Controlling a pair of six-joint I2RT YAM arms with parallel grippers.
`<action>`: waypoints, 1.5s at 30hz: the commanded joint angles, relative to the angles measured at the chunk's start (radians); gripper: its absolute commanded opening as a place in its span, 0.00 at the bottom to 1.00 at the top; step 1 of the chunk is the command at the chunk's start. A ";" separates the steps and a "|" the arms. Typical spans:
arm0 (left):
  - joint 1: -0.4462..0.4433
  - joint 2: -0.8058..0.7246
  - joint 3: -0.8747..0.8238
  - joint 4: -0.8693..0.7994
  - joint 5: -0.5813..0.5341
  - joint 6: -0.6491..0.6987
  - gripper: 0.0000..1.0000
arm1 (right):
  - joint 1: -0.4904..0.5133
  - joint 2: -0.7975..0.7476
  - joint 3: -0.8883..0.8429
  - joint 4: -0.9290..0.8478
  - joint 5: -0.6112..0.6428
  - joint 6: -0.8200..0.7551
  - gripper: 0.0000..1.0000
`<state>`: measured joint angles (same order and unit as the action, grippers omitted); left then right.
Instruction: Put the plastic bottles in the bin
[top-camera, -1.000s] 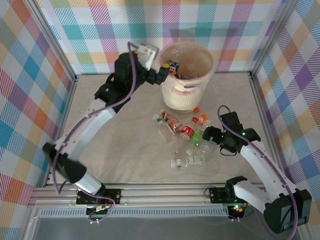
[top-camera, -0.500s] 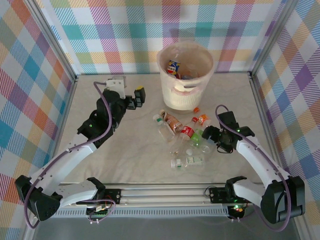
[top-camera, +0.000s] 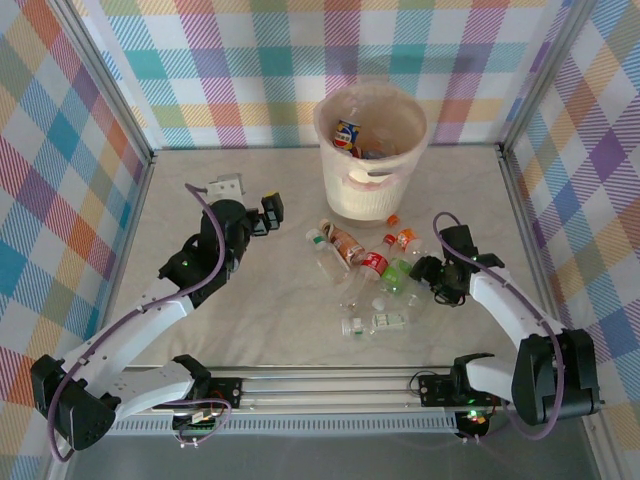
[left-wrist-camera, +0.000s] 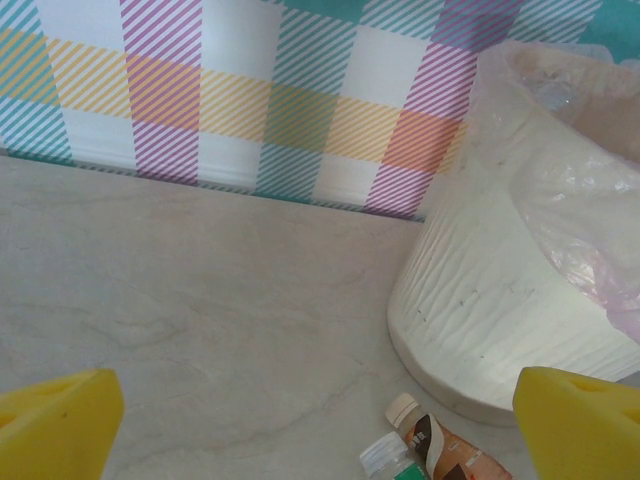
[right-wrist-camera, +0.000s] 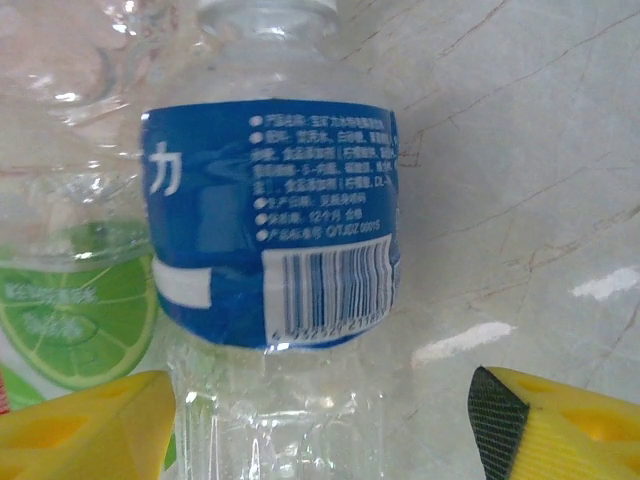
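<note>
The cream-white bin (top-camera: 372, 190) stands at the back centre, with a blue-and-yellow labelled bottle (top-camera: 347, 133) inside it. Several plastic bottles (top-camera: 370, 268) lie in a heap in front of it. My right gripper (top-camera: 428, 272) is at the heap's right edge. In the right wrist view it (right-wrist-camera: 320, 430) is open around the clear body of a blue-label bottle (right-wrist-camera: 270, 230), and a lime-label bottle (right-wrist-camera: 70, 310) lies alongside. My left gripper (top-camera: 270, 212) hangs open and empty left of the bin (left-wrist-camera: 520, 260), with a brown-label bottle (left-wrist-camera: 445, 455) below it.
Checked walls and metal frame posts close in the table (top-camera: 250, 300) on three sides. A loose orange cap (top-camera: 393, 219) lies near the bin's foot. One small bottle lies nearest the front rail.
My left arm has pulled back from the bin's rim and come down left of the bin, open. The right gripper has edged in closer to the bottle heap.
</note>
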<state>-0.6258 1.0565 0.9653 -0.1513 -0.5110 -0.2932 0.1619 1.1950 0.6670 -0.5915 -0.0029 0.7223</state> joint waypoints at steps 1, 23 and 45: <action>-0.005 -0.006 -0.004 0.013 -0.018 -0.025 1.00 | -0.024 0.020 -0.032 0.050 -0.038 0.005 0.76; -0.005 0.026 0.000 -0.017 -0.054 -0.034 1.00 | -0.079 0.126 -0.045 0.114 -0.011 -0.060 0.60; -0.003 0.010 -0.046 -0.054 -0.084 -0.079 1.00 | -0.045 -0.160 0.467 -0.132 0.044 -0.247 0.41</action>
<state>-0.6258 1.0805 0.9367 -0.1879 -0.5705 -0.3523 0.1024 1.0115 1.0531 -0.7010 0.0441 0.5327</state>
